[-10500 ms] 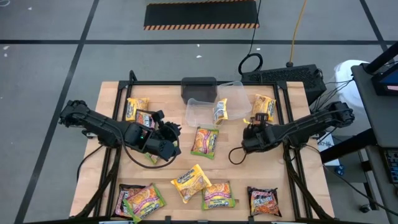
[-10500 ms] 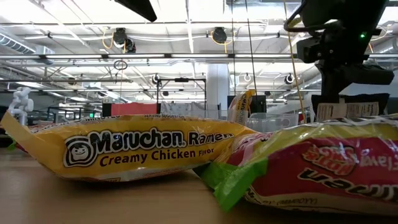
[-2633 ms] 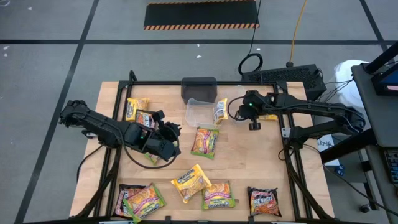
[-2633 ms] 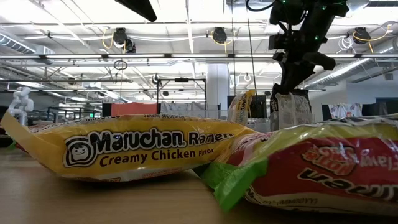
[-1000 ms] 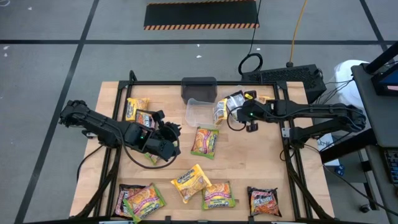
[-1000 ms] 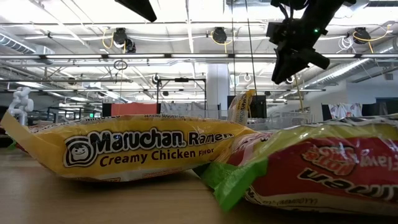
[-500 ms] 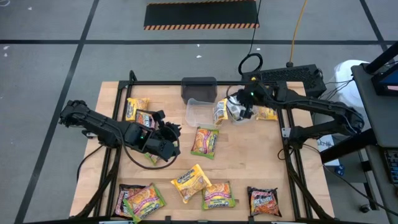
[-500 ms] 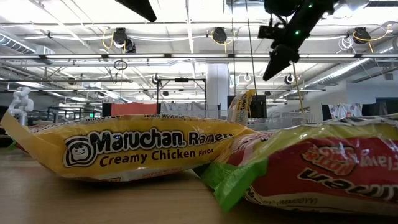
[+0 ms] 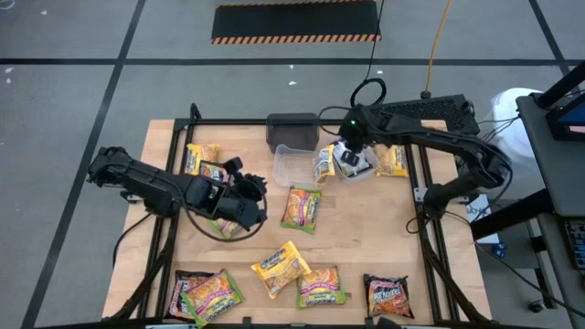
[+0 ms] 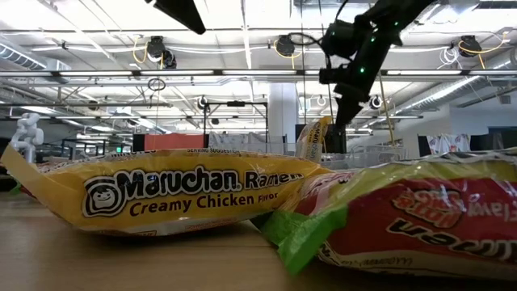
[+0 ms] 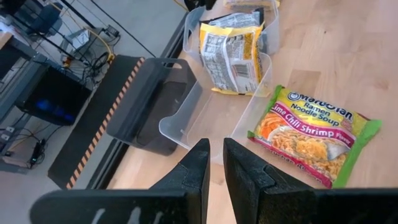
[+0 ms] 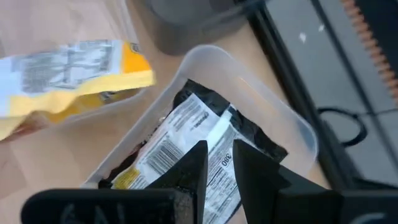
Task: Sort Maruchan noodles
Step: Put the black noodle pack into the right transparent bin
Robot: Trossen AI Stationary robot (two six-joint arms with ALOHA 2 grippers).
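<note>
Two arms over table [image 9: 164, 274]. Left gripper [image 9: 257, 185] raised, left of centre, fingers nearly together, empty; lime chili shrimp packet [image 9: 301, 206] just beside. Dark grey box [image 9: 292, 129] at far edge, clear tub [image 9: 291, 164] near it, yellow packet [image 9: 323, 164] leaning at tub. Right gripper [image 9: 350, 152] above second tub [image 12: 273, 118] with dark packet [image 12: 186, 149] inside, fingers narrow, empty. More packets [image 9: 283, 267] along near edge.

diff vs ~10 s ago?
The right claw moved from mid-table to the far side and now hangs above the clear tub, where a dark packet lies; nothing is visibly held. The left claw and the near-edge packets stayed put.
</note>
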